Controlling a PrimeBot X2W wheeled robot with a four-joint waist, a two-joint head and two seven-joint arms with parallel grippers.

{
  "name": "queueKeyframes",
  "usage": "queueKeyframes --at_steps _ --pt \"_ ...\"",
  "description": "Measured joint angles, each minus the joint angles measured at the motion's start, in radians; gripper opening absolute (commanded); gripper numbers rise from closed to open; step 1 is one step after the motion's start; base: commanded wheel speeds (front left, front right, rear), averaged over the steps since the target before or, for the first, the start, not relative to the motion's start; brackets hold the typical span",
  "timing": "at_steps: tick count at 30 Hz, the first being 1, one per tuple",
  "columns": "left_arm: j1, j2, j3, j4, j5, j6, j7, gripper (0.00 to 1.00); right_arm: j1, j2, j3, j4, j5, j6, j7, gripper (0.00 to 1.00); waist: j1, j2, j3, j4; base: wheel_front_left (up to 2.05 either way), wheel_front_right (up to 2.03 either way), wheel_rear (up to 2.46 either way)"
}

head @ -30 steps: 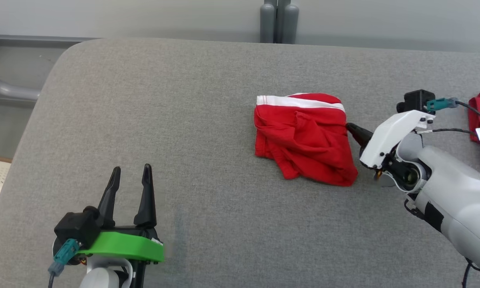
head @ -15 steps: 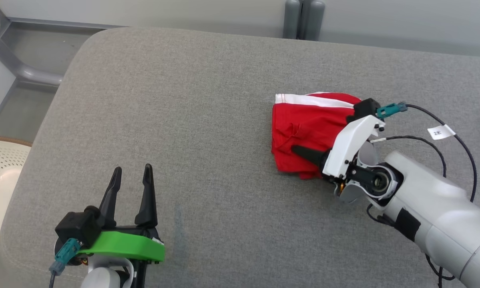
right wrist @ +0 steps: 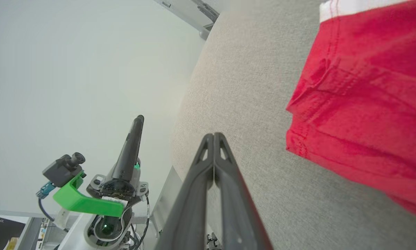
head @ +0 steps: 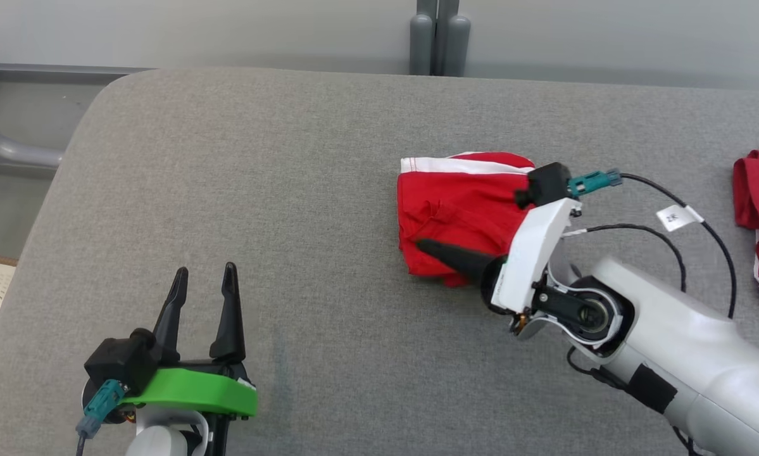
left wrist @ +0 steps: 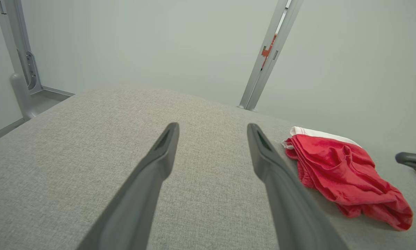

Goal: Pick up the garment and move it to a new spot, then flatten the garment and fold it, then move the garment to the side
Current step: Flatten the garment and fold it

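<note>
Mid-desk (head: 259, 158) sits the bunched red garment (head: 455, 202); right claw (head: 422, 244), fingers pressed together, points along its near edge. Left claw (head: 203, 273) waits, spread wide. Looks like a nudge: sweep low and flat, or folds roll open.

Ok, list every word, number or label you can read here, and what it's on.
"2" then a character too small to read: white tag on the black cable.
Unreadable, print too small: white sticker on the left gripper.
Nothing else legible.
</note>
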Motion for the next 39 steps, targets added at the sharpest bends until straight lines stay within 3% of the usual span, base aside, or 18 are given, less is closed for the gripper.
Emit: queueKeyframes --at_steps 5,11,17,24,29,34,39 --pt "0.000 0.000 -0.006 0.001 0.000 -0.001 0.000 1.00 0.003 -0.045 -0.049 0.026 -0.035 0.000 -0.088 0.00 0.0000 0.0000 -0.004 -0.015 0.00 0.00 0.00" --pt "-0.002 0.000 -0.016 0.005 0.000 -0.002 0.000 1.00 -0.025 -0.057 -0.077 0.156 -0.081 0.000 -0.164 0.00 0.0000 0.0000 0.016 -0.007 0.00 0.00 0.00" --pt "-0.018 0.000 -0.030 0.011 -0.009 -0.005 0.000 1.00 -0.092 -0.006 -0.069 0.330 -0.087 0.000 -0.153 0.00 0.0000 0.0000 0.044 0.020 0.00 0.00 0.00" --pt "-0.031 0.000 -0.037 0.016 -0.027 -0.004 0.000 1.00 -0.138 0.066 -0.046 0.498 -0.062 0.000 -0.050 0.00 0.0000 0.0000 0.072 0.066 0.00 0.00 0.00" --pt "-0.031 0.000 -0.033 0.024 -0.028 -0.001 0.000 1.00 -0.112 0.097 -0.028 0.459 -0.019 0.000 0.049 0.00 0.0000 0.0000 0.067 0.085 0.00 0.00 0.00" --pt "-0.024 0.000 -0.022 0.025 -0.026 -0.001 0.000 1.00 -0.043 0.100 -0.012 0.339 0.016 0.000 0.130 0.00 0.0000 0.0000 0.040 0.076 0.00 0.00 0.00" --pt "-0.016 0.000 -0.010 0.020 -0.015 -0.001 0.000 1.00 0.004 0.085 -0.004 0.197 0.017 0.000 0.142 0.00 0.0000 0.0000 0.024 0.047 0.00 0.00 0.00"
